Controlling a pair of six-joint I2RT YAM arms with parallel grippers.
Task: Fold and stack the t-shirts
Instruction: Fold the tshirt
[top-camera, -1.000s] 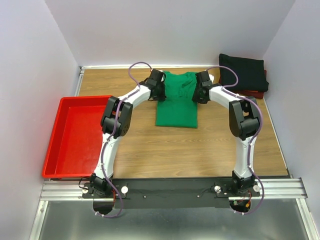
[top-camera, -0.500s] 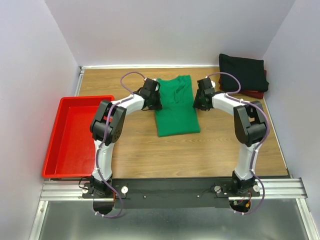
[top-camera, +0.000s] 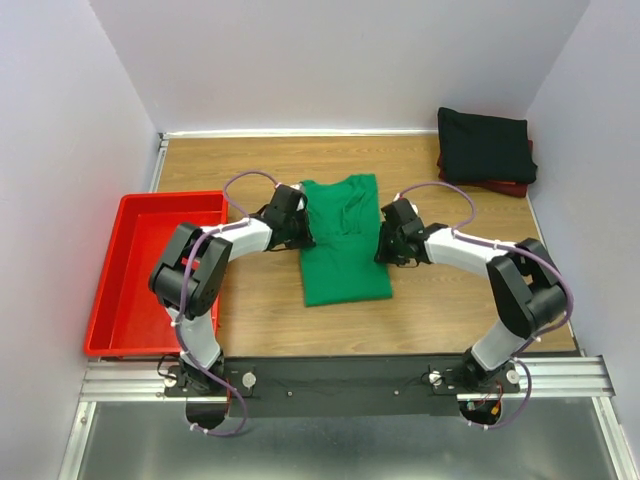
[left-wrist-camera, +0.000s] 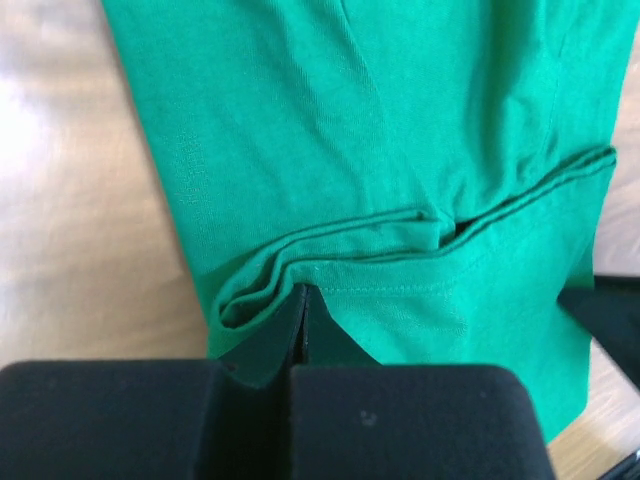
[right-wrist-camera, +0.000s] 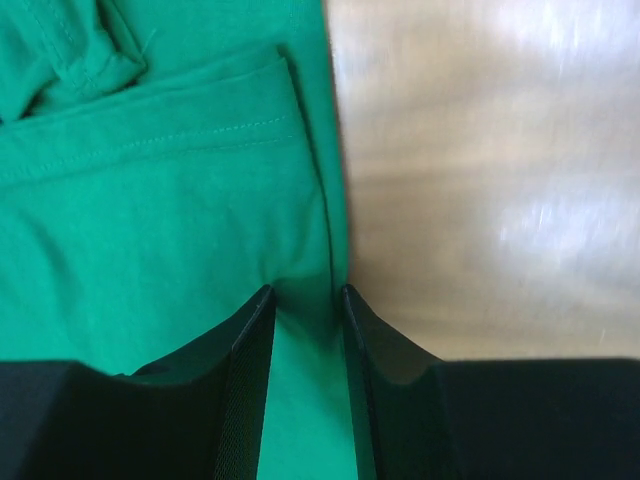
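A bright green t-shirt (top-camera: 343, 245), folded into a narrow strip, lies lengthwise at the middle of the table. My left gripper (top-camera: 298, 226) is shut on its left edge, and the left wrist view shows the bunched green folds (left-wrist-camera: 400, 150) pinched at the tips of that gripper (left-wrist-camera: 303, 292). My right gripper (top-camera: 385, 240) sits at the shirt's right edge. In the right wrist view that gripper (right-wrist-camera: 305, 292) is open, its tips straddling flat green cloth (right-wrist-camera: 150, 220) right by the edge. A folded black t-shirt (top-camera: 487, 145) rests on a dark red one (top-camera: 508, 187) at the back right.
A red plastic tray (top-camera: 105, 300) stands on the left, close to the left arm's elbow. Bare wooden table (top-camera: 440, 300) shows in front of and behind the green shirt. Walls close in the table on three sides.
Both grippers have drawn back toward the near edge, and the green shirt has slid that way with them. The arms now reach in lower and flatter.
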